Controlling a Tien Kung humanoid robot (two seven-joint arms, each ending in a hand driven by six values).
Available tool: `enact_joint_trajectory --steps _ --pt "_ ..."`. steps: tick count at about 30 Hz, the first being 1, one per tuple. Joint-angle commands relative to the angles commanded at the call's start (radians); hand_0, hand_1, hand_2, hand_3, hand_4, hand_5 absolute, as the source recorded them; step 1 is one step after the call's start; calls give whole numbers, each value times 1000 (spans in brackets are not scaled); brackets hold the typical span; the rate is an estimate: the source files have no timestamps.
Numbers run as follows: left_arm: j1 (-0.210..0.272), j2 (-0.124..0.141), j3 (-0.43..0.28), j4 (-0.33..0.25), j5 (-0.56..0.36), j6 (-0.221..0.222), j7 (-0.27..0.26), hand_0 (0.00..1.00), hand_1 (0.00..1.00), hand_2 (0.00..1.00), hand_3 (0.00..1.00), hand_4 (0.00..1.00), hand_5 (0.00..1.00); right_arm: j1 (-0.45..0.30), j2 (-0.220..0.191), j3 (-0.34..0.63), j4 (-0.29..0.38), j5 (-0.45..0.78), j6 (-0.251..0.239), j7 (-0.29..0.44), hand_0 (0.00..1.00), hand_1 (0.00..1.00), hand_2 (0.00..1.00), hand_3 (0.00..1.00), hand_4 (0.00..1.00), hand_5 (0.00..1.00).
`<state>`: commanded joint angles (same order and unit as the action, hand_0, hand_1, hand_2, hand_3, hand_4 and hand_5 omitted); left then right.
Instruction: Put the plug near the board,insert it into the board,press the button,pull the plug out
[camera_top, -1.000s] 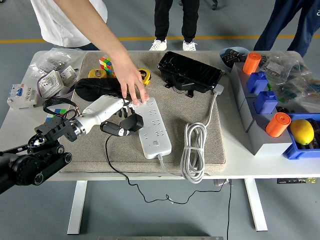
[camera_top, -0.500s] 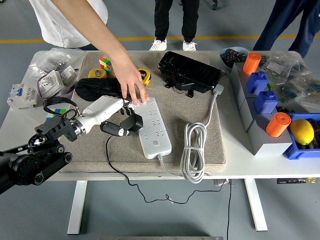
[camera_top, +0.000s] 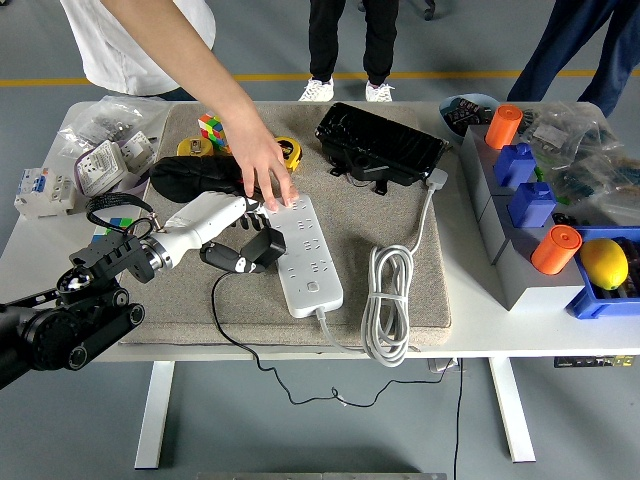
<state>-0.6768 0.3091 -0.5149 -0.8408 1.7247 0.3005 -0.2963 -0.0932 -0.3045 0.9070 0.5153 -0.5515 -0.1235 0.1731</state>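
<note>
One hand works here: the robot's left hand (camera_top: 232, 232), fingers curled around the black plug (camera_top: 262, 246), holds it just beside the white power strip (camera_top: 306, 255), whose sockets lie toward three o'clock from the plug. The strip's long axis runs from eleven to five o'clock. A person's hand (camera_top: 262, 168) presses the strip's far end down on the grey mat (camera_top: 400, 290).
</note>
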Motion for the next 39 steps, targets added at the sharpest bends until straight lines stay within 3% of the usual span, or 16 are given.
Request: enact_joint_trajectory --steps 4,5,14,21,22,27,28,33,34,39 --pt "1 1 -7 0 2 3 -2 375 558 585 658 998 401 1 0 1 0 0 0 0 628 624 587 539 632 134" --pt "1 2 -7 0 3 2 -3 403 598 632 694 998 491 1 0 1 0 0 0 0 628 624 587 539 633 135" --pt "10 5 -16 -17 4 -6 -3 403 599 630 696 998 493 -1 -3 -3 1 0 1 1 626 624 587 539 632 136" --pt "35 16 -62 -65 8 -6 -7 430 611 635 700 998 511 -3 -5 -7 1 0 1 2 628 624 587 539 632 136" --pt "44 17 -75 -78 6 2 -14 472 643 667 716 998 545 -3 -4 -6 0 0 1 2 626 624 587 539 632 135" --pt "87 27 -126 -135 -8 19 -23 472 643 667 716 998 545 -4 -5 -5 1 0 1 2 626 624 587 539 632 135" --pt "98 29 -137 -149 -12 21 -22 597 694 711 739 998 725 -5 -5 -5 1 -1 1 2 628 623 587 539 632 134" --pt "174 35 -203 -212 -50 40 -35 597 694 711 739 998 725 -8 -4 -2 0 -1 1 3 628 623 587 539 632 134" --pt "189 34 -213 -221 -62 42 -35 757 775 773 778 786 783 -8 -4 -1 0 -1 1 4 628 623 587 539 632 134" --pt "263 25 -257 -268 -84 52 31 757 775 773 778 786 783 -9 -3 0 1 -3 0 6 628 623 587 538 631 133"
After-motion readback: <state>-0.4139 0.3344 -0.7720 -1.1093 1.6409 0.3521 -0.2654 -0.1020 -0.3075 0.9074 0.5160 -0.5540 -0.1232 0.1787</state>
